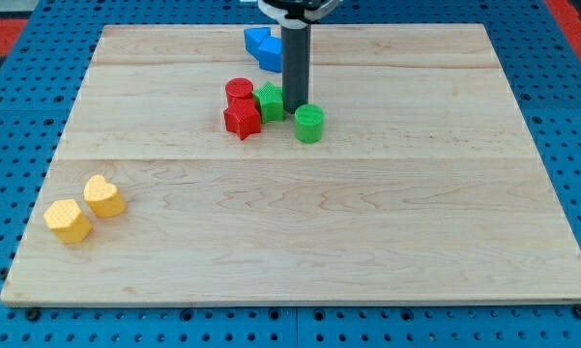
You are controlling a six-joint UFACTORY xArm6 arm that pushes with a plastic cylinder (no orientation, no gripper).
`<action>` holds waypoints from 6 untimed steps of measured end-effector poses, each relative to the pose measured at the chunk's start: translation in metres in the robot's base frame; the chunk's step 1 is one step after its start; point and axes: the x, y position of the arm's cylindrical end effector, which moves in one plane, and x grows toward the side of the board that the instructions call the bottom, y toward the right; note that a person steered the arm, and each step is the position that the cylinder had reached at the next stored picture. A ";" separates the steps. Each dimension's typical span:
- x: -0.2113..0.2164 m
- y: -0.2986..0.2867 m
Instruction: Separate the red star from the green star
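Observation:
The red star (242, 119) lies near the board's top centre, touching the green star (269, 101) at its upper right. A red cylinder (239, 92) stands just above the red star, left of the green star. A green cylinder (309, 124) stands right of the stars. My tip (295, 106) rests on the board just right of the green star and above-left of the green cylinder, close to both.
Two blue blocks (264, 46) lie at the view's top behind the rod. A yellow heart (104, 196) and a yellow hexagon (69, 220) sit at the lower left. The wooden board (367, 242) ends on blue pegboard all around.

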 end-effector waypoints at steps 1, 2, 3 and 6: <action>0.000 -0.023; 0.001 -0.051; 0.020 -0.050; 0.032 -0.160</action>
